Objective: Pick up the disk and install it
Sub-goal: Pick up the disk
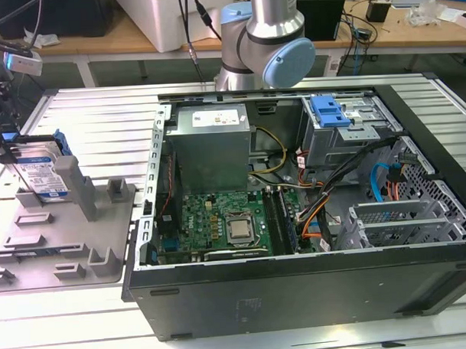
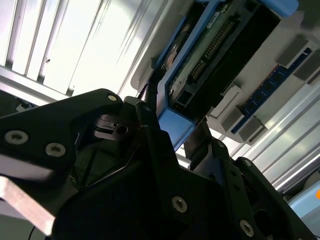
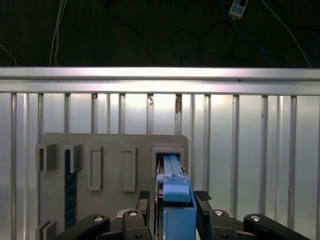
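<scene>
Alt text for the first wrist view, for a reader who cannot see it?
The black gripper straddles the silver hard drive in its blue plastic carrier bracket, which stands on edge in a slot of a grey plastic holder tray. The tray lies on a ribbed aluminium table, with cables in the dark beyond.

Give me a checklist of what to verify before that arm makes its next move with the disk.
1. Gripper lined up on the disk's top edge: ok.
2. Disk firmly clamped: cannot tell.
3. Disk standing upright in its grey holder, not tipped: ok.
4. Computer case lying open, side panel off: ok.
5. Drive cage free of the cables running past it: cannot tell.
</scene>
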Controlling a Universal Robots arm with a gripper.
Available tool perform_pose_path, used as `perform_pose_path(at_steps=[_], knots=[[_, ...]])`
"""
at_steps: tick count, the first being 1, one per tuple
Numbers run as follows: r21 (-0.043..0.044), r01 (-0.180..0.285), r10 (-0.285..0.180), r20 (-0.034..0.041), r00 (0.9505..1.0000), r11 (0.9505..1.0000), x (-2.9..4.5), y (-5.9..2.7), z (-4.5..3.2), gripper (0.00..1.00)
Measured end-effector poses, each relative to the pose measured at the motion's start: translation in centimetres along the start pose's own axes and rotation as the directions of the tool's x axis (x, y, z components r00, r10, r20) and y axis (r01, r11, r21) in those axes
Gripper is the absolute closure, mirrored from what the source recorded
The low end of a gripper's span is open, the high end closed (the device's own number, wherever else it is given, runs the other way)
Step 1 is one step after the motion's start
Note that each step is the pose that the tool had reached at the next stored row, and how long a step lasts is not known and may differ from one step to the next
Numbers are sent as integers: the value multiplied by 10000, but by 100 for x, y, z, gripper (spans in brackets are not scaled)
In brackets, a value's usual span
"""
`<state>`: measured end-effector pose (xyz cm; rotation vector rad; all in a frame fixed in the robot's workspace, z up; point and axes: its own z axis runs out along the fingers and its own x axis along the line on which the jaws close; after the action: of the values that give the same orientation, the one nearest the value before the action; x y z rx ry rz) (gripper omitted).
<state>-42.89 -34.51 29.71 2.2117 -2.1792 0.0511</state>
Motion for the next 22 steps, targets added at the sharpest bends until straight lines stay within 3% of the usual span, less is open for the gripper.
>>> perform_pose_path(at_steps=[11,14,22], knots=[[0,0,0,-6,10000,10000,0,0,5,53],[0,0,0,-10,10000,10000,0,0,8,63],[-1,0,0,-23,10000,10000,0,0,14,63]])
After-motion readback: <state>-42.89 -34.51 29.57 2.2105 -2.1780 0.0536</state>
